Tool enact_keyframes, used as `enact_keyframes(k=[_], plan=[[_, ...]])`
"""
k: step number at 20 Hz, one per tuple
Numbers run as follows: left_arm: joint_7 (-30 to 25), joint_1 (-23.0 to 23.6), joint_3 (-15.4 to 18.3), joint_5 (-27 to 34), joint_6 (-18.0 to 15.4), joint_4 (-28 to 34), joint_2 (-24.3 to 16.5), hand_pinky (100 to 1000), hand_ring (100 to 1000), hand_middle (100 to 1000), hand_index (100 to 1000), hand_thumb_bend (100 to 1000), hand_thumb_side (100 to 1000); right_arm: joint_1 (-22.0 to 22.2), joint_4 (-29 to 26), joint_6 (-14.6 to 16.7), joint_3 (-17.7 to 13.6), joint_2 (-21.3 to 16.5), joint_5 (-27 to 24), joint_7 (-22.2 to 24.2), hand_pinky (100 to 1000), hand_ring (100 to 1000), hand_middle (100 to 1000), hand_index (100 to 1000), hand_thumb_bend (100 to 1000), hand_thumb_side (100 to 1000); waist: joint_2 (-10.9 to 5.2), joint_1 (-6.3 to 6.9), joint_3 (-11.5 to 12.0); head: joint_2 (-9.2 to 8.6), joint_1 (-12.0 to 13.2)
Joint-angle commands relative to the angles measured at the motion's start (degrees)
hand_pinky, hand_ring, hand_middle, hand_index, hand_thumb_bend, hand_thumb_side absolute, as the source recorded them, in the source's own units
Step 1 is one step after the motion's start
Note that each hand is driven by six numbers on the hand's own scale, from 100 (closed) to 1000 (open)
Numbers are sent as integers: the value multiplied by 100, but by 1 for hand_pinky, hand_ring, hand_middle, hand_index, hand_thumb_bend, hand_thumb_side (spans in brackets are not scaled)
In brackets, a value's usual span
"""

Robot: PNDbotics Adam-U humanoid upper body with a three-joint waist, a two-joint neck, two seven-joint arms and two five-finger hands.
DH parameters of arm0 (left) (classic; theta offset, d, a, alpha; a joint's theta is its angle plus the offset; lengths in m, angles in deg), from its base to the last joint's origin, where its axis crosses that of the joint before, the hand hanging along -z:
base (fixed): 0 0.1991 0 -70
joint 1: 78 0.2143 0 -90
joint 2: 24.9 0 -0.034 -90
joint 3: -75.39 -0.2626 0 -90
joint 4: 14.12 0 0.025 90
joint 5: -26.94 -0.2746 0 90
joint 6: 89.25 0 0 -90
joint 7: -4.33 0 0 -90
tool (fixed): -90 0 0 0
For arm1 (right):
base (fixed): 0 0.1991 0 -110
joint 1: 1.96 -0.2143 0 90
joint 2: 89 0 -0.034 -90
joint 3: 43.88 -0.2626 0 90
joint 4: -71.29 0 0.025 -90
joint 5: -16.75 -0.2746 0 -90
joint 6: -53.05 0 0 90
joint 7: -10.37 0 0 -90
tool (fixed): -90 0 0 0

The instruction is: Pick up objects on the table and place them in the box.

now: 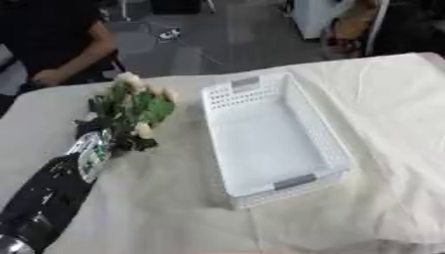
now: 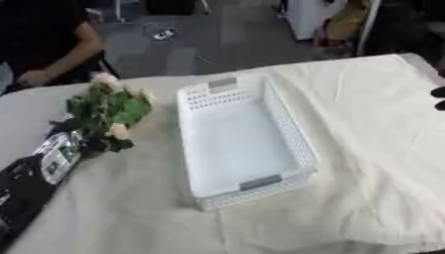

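On the basket (image 1: 260, 82), no legible label.

The left arm (image 1: 43, 198) reaches in from the lower left, black with a silver wrist. Its left hand (image 1: 104, 135) is mostly hidden. Of the right hand (image 2: 439, 98), only dark fingertips show at the right edge.

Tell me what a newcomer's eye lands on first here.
First the white basket, empty, lying askew mid-table on the cream cloth. Next the bouquet of pale flowers and green leaves, left of the basket. The robot's left hand reaches in from the lower left and meets the bouquet at its stem end; whether its fingers are closed on it cannot be told. A dark bit at the right edge of the right eye view may be the right hand.
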Motion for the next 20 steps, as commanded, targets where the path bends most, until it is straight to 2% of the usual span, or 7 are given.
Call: enact_keyframes(k=[1, 4, 8, 15, 18, 19, 20], plan=[[1038, 64, 389, 2100, -272, -290, -47, 100, 100, 100, 212, 100, 358, -40, -90, -2, -67, -80, 10, -31, 707, 771, 839, 942, 100, 467, -5, -55, 23, -8, -10], [1791, 127, 259, 4192, -939, -476, -195, 100, 100, 100, 186, 100, 363, -40, -90, -1, -70, -81, 12, -37, 707, 771, 839, 942, 100, 468, -6, -52, 12, -8, 11], [2294, 265, 21, 5465, -1402, -228, -490, 100, 100, 100, 185, 100, 370, -30, -90, -2, -75, -91, 25, -38, 707, 771, 839, 942, 100, 467, -6, -45, 10, -8, 13], [2490, 426, -78, 5919, -1539, 563, -720, 100, 100, 100, 186, 100, 387, -8, -90, 1, -84, -96, 36, -45, 707, 770, 839, 943, 100, 466, -12, -50, 13, -8, 15], [2428, 370, -156, 5815, -1396, 817, -923, 100, 100, 100, 185, 100, 399, -1, -90, 0, -80, -100, 40, -36, 708, 770, 840, 943, 100, 467, -18, -42, 3, -8, 27], [2384, 329, -208, 5740, -1315, 894, -1029, 100, 100, 100, 185, 100, 453, 0, -90, -1, -76, -104, 41, -31, 708, 770, 840, 943, 100, 466, -22, -35, -2, -8, 28], [2326, 285, -255, 5657, -1215, 955, -1123, 100, 100, 100, 185, 100, 402, 2, -90, -2, -73, -106, 41, -27, 708, 770, 840, 943, 100, 467, -24, -32, -5, -8, 27]])
